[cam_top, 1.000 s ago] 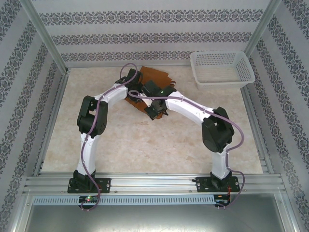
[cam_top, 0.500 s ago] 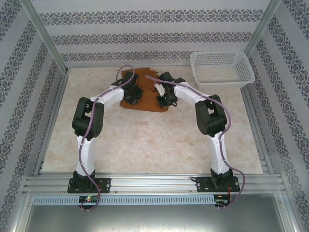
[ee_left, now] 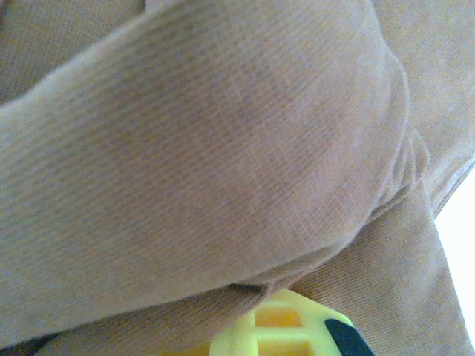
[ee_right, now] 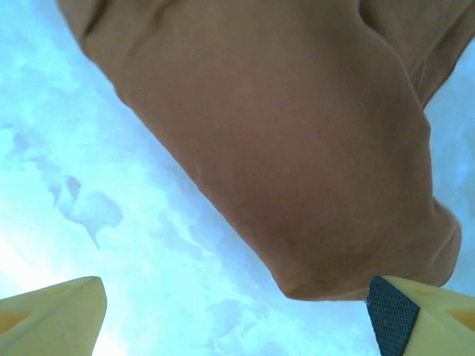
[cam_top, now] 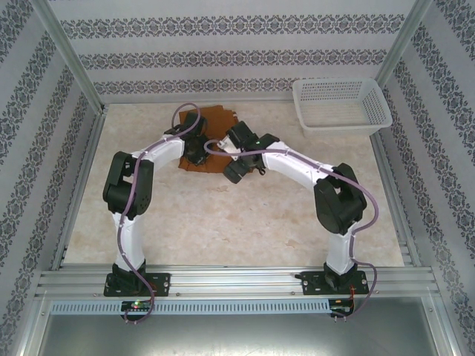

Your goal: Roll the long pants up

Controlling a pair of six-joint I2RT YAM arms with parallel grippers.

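The long pants [cam_top: 217, 116] lie in a bunched brown heap on the far middle of the marble table [cam_top: 223, 222]. They are close to the patterned back wall [cam_top: 237, 55]. Both arms reach over the heap.

The left gripper [cam_top: 194, 153] is down on the left side of the heap. In the left wrist view the ribbed cloth makes a fat round bulge. The bulge lies right over one yellow finger [ee_left: 271, 334] that has a dark pad. I cannot tell if this claw is open or closed.

The right gripper [cam_top: 236, 172] is at the near right edge of the heap. In the right wrist view its two yellow fingers [ee_right: 48, 311] are spread far apart and hold nothing. The rounded end of the cloth sits between them, just beside the right one. Bare table shows under it.

A white plastic basket [cam_top: 341, 127] stands in the far right corner, well apart from the pants. There is lots of bare table on the near side, between the arms, down to the metal rail [cam_top: 237, 280]. There is more bare table to the left of the heap.
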